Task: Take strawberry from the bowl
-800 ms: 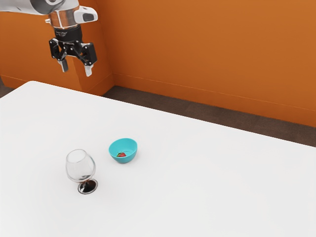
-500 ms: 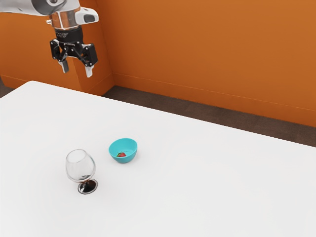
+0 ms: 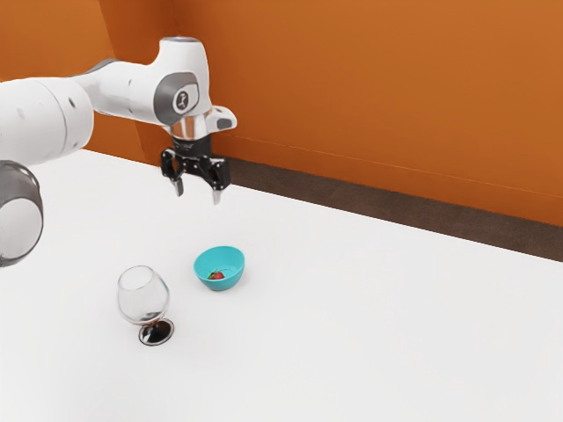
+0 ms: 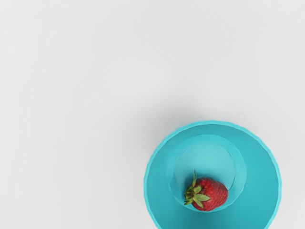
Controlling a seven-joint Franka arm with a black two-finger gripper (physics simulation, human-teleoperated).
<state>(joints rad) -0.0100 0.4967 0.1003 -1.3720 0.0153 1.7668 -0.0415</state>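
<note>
My gripper (image 3: 198, 195) hangs above the table with its two fingers spread apart and nothing between them. Below it in the exterior view stands the turquoise bowl (image 3: 230, 275), upright on the table. Inside the bowl lies a red strawberry (image 3: 217, 276). From the hand, the wrist view looks down into the bowl (image 4: 259, 164), and the strawberry (image 4: 212, 194) with its green leaves rests on the bowl's bottom, off to one side.
A clear stemmed glass (image 3: 143, 299) with a dark foot stands near the bowl, toward the exterior view's lower left. The white table (image 3: 369, 334) ends along its far edge before a dark floor and an orange wall.
My arm has come in toward the exterior view's right and lower, bringing the gripper from beyond the table's far edge to above the bowl's area. Bowl, strawberry and glass have not moved.
</note>
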